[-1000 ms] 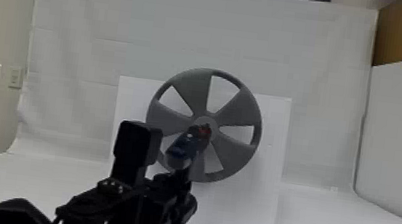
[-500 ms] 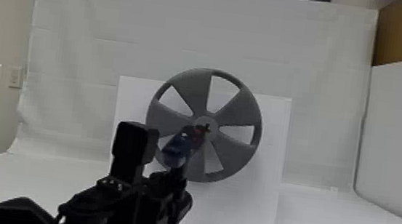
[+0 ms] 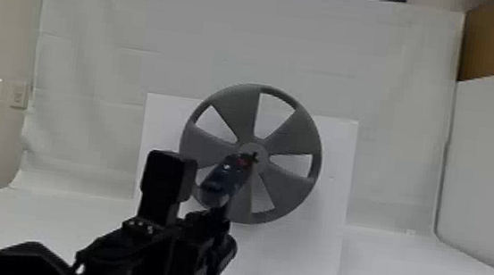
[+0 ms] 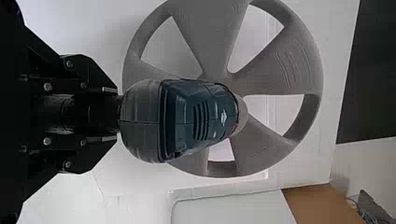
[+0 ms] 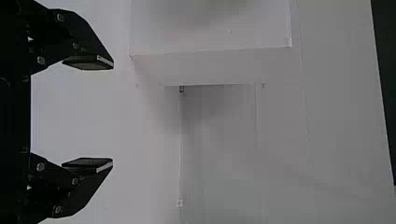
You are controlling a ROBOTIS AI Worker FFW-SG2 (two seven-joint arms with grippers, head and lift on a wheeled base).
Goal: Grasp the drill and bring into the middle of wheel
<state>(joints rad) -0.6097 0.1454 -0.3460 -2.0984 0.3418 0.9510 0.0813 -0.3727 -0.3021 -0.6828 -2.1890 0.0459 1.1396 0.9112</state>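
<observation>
While my left gripper (image 4: pixel 112 114) clenches the rounded dark-blue plastic drill (image 4: pixel 196 116), its tip (image 3: pixel 252 157) is in front of the round grey five-spoked wheel (image 3: pixel 293 140), seemingly near centre; my right gripper (image 5: pixel 112 114) gapes.

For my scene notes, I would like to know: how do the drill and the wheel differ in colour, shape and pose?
The drill is dark blue and black with some red, while the wheel is plain grey. The drill has a compact, rounded body; the wheel is a disc with openings between its spokes. The drill is held in the left gripper, whereas the wheel is upright before a white panel.
</observation>
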